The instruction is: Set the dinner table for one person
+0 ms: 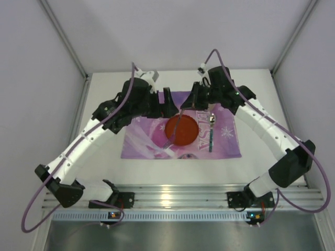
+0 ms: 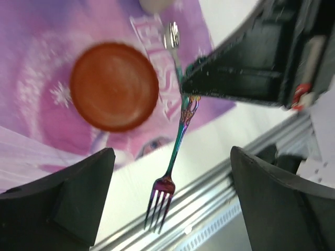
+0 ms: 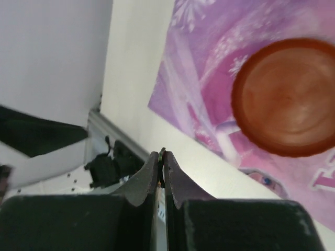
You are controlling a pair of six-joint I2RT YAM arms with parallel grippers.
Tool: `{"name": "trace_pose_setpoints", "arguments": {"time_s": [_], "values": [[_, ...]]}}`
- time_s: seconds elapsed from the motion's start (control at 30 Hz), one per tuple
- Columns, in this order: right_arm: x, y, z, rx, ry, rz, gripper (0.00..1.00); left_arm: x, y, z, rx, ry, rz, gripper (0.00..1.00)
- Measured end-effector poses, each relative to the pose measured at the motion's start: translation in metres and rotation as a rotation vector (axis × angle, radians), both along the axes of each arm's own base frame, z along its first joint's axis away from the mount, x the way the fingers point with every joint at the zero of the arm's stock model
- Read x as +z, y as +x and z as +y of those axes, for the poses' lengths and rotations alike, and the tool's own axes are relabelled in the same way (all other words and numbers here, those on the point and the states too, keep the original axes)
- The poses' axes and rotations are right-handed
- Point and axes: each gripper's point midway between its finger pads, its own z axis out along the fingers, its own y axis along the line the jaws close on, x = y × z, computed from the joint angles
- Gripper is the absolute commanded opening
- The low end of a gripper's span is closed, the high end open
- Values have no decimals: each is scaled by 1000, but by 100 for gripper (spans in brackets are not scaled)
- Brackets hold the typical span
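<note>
1 fork (image 2: 177, 149) hangs, handle end hidden in right hand (image 3: 162, 157).

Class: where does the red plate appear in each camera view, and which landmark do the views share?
Top external: red plate at centre, on the placemat.
Left wrist: plate upper left.
Right wrist: plate right side, cut by the edge.
Shared landmark: the purple placemat under it.

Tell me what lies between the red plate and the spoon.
Only the placemat with its ELSA lettering lies between the red plate and the spoon; nothing else sits there. Top external and left wrist views both show it.
</note>
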Motion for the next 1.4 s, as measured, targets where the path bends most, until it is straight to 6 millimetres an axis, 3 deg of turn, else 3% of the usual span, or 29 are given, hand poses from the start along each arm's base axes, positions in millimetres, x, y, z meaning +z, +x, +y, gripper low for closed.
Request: {"name": "trace_pose_setpoints", "arguments": {"time_s": [0.1, 0.17, 0.23, 0.3, 0.37, 0.5, 0.6, 0.73, 0.8, 0.93, 1.07, 1.27, 1.4], "values": [[8, 16, -25, -125, -54, -50, 0, 60, 27, 10, 168, -85, -118, 98], [21, 31, -53, -269, -54, -79, 0, 95, 38, 17, 270, -173, -176, 98], [39, 46, -89, -440, -47, -124, 0, 118, 43, 27, 383, -266, -193, 92], [62, 56, -124, -607, -27, -179, 0, 128, 46, 35, 486, -362, -173, 89], [92, 61, -146, -727, 19, -243, 0, 128, 49, 38, 568, -456, -124, 89], [141, 68, -157, -829, 139, -344, 0, 102, 63, 20, 662, -641, 17, 91], [145, 67, -163, -875, 178, -361, 0, 68, 83, -11, 701, -779, 187, 90], [125, 54, -175, -921, 169, -353, 0, 44, 107, -55, 718, -844, 351, 89], [123, 48, -180, -933, 167, -357, 0, 46, 114, -70, 714, -873, 386, 88], [137, 37, -186, -945, 204, -394, 0, 72, 118, -91, 677, -956, 418, 84], [155, 27, -194, -967, 248, -441, 0, 95, 114, -102, 639, -1003, 423, 66], [165, 22, -198, -984, 274, -466, 0, 94, 104, -111, 611, -991, 452, 42], [167, 25, -198, -998, 297, -462, 0, 88, 103, -111, 617, -966, 459, 7]]}}
